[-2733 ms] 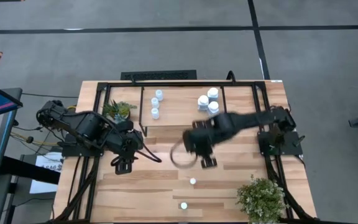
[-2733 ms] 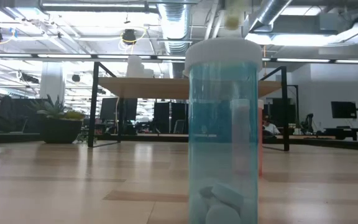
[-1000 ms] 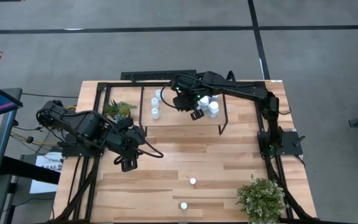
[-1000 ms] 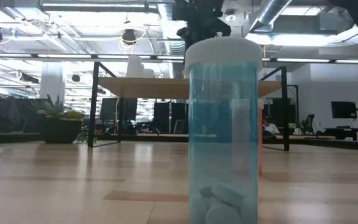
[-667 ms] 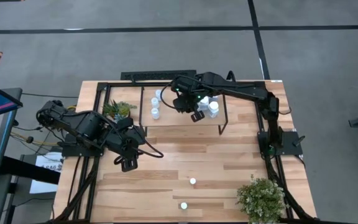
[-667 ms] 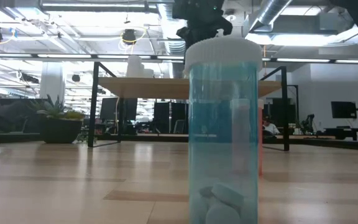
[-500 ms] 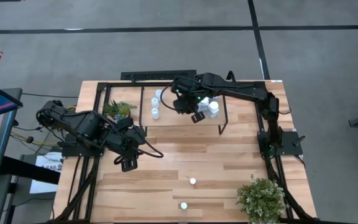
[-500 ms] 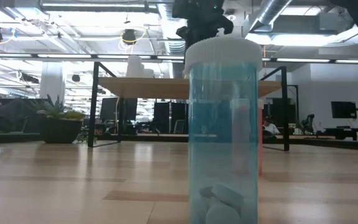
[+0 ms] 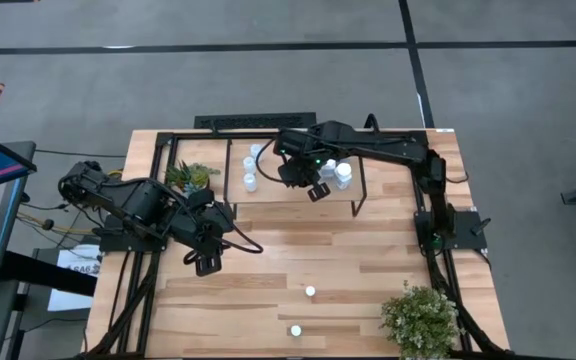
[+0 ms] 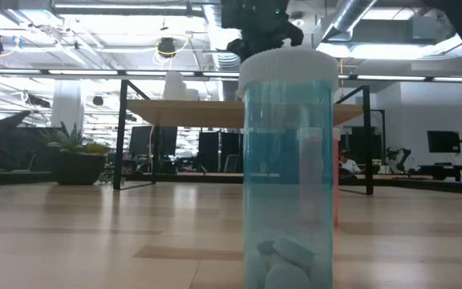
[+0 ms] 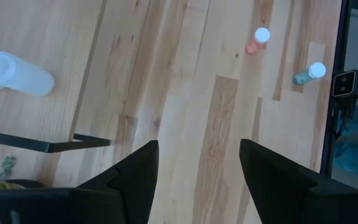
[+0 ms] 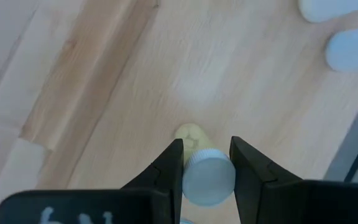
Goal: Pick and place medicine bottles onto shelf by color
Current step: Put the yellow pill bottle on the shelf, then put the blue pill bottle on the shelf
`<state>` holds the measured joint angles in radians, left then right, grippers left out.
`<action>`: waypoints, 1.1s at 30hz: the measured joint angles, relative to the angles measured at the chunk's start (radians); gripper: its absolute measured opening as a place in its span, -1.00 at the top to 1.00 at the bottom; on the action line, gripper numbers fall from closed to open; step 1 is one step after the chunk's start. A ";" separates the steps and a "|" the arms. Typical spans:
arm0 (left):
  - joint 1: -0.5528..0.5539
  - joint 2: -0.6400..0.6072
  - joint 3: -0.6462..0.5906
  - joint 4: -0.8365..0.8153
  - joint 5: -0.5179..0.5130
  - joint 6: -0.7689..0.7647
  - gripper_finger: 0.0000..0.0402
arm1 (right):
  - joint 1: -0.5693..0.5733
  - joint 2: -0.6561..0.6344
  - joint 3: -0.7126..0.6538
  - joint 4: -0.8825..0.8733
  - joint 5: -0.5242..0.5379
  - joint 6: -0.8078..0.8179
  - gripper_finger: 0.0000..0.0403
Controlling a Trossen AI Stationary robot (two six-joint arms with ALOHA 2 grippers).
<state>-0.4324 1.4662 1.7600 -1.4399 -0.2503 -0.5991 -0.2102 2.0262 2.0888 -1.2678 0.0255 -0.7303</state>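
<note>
R gripper pinches a yellow bottle by its white cap, over bare shelf board btwn the small bottles at one end and white bottles at the other. L gripper, fingers spread and empty, hangs over the table off the shelf's front-left leg. Two bottles stand near the table's front edge, open wood around them.

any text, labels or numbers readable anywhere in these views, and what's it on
None can be read.
Right gripper: pale marks on the dark body at the wrist picture's lower edge, cut off and blurred, unreadable.
Blue bottle close to the low camera: a faint band of print on its wall, too blurred to read.
Papers beside the table's left edge: print too small to read.
</note>
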 joint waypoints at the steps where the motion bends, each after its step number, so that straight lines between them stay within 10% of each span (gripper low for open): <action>1: 0.000 0.000 0.000 0.000 0.000 0.000 -0.05 | -0.001 0.000 0.000 -0.001 0.000 0.000 0.46; 33: 0.000 0.000 0.000 0.000 0.001 0.000 -0.05 | 0.016 -0.004 0.081 -0.011 0.003 0.157 -0.13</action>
<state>-0.4324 1.4662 1.7603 -1.4403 -0.2497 -0.5995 -0.1946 2.0220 2.1703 -1.2786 0.0288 -0.5734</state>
